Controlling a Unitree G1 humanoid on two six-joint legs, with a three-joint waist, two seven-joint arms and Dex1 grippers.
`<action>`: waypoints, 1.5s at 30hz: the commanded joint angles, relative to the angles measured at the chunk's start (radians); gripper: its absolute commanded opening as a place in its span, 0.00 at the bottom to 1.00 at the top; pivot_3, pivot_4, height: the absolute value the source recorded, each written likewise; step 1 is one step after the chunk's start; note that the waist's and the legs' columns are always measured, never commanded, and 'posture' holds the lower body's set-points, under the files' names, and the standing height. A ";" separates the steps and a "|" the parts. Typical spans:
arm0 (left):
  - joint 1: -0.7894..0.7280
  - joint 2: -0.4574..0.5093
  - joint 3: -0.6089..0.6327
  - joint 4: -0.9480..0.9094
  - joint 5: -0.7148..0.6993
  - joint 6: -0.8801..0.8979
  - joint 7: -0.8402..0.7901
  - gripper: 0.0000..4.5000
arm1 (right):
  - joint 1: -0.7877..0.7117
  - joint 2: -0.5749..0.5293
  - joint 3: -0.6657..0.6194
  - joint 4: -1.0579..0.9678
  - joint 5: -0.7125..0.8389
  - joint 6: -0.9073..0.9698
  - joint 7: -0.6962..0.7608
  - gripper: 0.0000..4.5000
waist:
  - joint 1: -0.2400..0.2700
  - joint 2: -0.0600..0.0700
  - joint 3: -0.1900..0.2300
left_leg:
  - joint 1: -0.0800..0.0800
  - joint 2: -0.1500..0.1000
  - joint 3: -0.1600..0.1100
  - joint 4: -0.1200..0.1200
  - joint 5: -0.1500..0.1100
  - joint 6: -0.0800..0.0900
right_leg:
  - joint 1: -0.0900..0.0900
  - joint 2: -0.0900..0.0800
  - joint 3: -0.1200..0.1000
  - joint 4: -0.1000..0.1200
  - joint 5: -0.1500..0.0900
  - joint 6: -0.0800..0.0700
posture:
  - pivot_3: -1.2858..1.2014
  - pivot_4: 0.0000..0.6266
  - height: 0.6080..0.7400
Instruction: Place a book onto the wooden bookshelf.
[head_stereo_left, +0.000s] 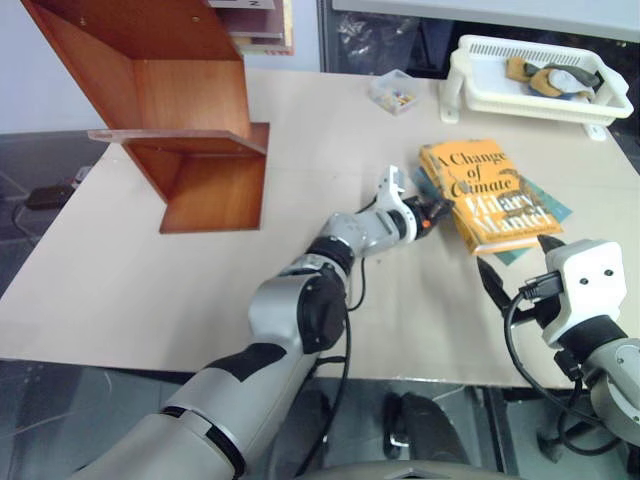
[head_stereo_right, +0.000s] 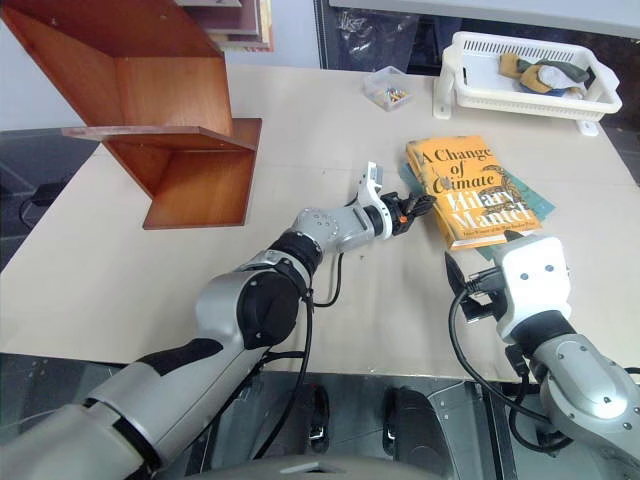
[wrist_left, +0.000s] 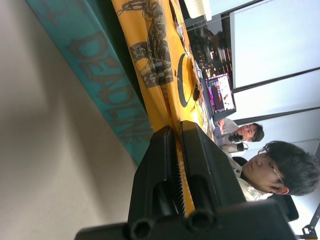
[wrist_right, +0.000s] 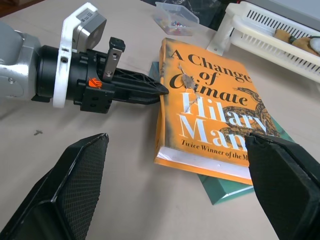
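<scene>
The orange-yellow book (head_stereo_left: 490, 195), titled "A Change of Climate", lies flat on the table on top of a teal-green book (head_stereo_left: 547, 212). My left gripper (head_stereo_left: 437, 212) reaches level to its spine side, and its jaws are shut on the edge of the orange cover (wrist_left: 165, 95). In the right wrist view the black fingertips (wrist_right: 161, 90) meet the book (wrist_right: 215, 115) at the spine. My right gripper (head_stereo_left: 515, 262) hovers open just in front of the book, touching nothing. The wooden bookshelf (head_stereo_left: 190, 130) stands at the far left of the table.
A white plastic basket (head_stereo_left: 530, 75) with cloth items sits at the table's far right corner. A small clear box (head_stereo_left: 397, 90) lies beside it. Bare tabletop (head_stereo_left: 300, 250) stretches between the shelf and the books. Two people (wrist_left: 270, 170) sit beyond the table.
</scene>
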 joint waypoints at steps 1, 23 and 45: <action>-0.059 -0.047 0.010 -0.021 -0.005 0.026 -0.025 0.01 | -0.034 -0.015 -0.008 -0.029 0.025 0.000 -0.017 1.00 | 0.000 0.000 0.000 | 0.000 0.000 0.000 0.000 0.000 0.000 | 0.000 0.000 0.000 0.000 0.000 0.000 | 0.52 0.24 1.00; 0.330 0.434 -0.509 -1.149 0.170 0.221 -0.381 0.01 | 0.001 0.043 -0.273 0.020 0.058 0.094 0.332 1.00 | -0.001 0.001 0.000 | 0.001 0.001 -0.001 0.004 0.001 -0.002 | 0.001 0.001 0.001 0.004 0.000 0.000 | 0.52 0.24 1.00; 0.374 1.064 -0.582 -1.408 0.583 -0.803 -0.715 0.01 | -0.252 0.143 -0.184 0.272 -0.110 0.068 0.771 1.00 | 0.004 0.000 0.001 | 0.000 0.002 -0.001 0.008 -0.001 0.001 | 0.002 0.001 0.000 0.004 0.000 0.000 | 0.52 0.24 1.00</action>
